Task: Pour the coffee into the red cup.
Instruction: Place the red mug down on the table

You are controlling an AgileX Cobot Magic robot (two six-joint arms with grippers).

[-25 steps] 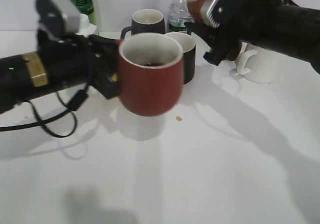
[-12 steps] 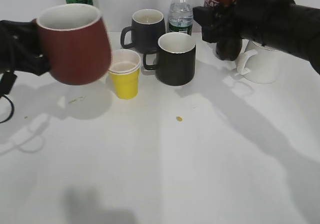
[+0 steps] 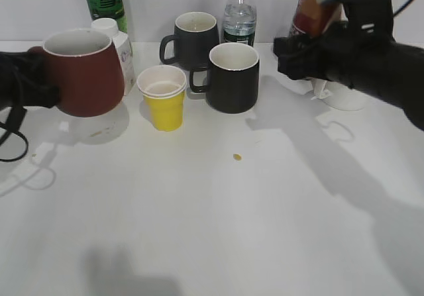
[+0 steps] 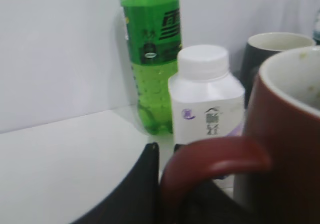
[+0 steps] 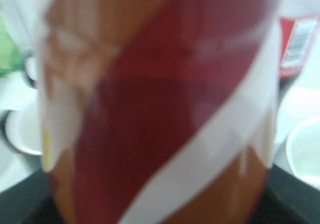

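Observation:
The red cup (image 3: pixel 86 71) is held upright at the left, well above the table; my left gripper (image 3: pixel 41 84) is shut on its handle (image 4: pixel 215 159). In the left wrist view the cup's rim (image 4: pixel 295 83) fills the right side. My right gripper (image 3: pixel 301 48) is shut on the coffee bottle (image 3: pixel 311 11), brown with a red and white label, held upright at the back right. The bottle (image 5: pixel 160 103) fills the right wrist view and hides the fingers.
A yellow paper cup (image 3: pixel 163 97), a black mug (image 3: pixel 232 77), a grey mug (image 3: pixel 194 38), a water bottle (image 3: pixel 239 14), a green bottle (image 3: pixel 105 1), a small white bottle (image 3: pixel 119 48) and a white mug (image 3: pixel 344 94) stand along the back. A crumb (image 3: pixel 236 157) lies mid-table.
My left gripper carried the red cup from the middle to the left and lowered it. My right gripper swung the coffee bottle back upright and moved right.

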